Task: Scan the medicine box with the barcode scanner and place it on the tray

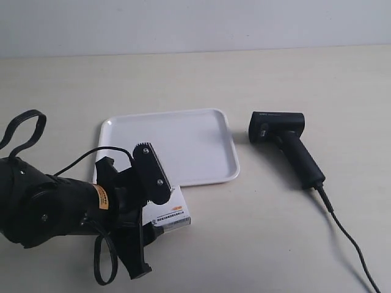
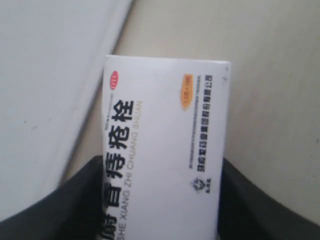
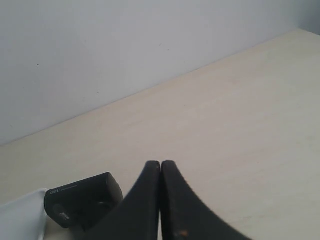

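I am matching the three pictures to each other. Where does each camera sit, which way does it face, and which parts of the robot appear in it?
Exterior view: off the arms, above the beige table, looking down at the shallow white tray, black pistol-shaped scanner and one black arm.
Left wrist view: on the left arm, facing the white carton with black lettering between the left gripper fingers; tray beside it.
Right wrist view: on the right arm, facing table and wall past the closed right gripper.
Shared: scanner appears in exterior and right wrist views.
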`<action>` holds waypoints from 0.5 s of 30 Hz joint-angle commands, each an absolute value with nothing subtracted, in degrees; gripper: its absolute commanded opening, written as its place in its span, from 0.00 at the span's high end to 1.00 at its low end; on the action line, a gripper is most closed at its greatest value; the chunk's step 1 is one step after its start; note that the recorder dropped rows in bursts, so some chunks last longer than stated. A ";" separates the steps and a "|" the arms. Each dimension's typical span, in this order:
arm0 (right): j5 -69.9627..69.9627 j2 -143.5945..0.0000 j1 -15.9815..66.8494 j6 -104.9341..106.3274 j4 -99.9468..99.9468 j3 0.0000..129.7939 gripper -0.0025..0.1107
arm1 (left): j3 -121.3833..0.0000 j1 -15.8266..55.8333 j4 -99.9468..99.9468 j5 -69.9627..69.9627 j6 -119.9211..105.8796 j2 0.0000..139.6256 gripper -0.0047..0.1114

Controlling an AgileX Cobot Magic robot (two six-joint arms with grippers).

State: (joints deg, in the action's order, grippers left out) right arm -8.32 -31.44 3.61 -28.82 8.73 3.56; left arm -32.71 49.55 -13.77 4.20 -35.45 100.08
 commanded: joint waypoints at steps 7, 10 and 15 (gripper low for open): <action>-9.60 -31.94 3.32 -28.65 9.64 5.15 0.98 | -32.65 54.06 -13.69 -0.97 -38.05 92.80 0.96; -7.08 -34.57 3.80 -30.45 12.99 8.50 0.98 | -33.05 53.55 -13.69 -0.84 -41.91 86.42 0.96; -5.51 -48.82 12.49 -34.77 20.10 16.74 0.98 | -36.37 45.37 -13.69 -3.82 -44.34 80.25 0.96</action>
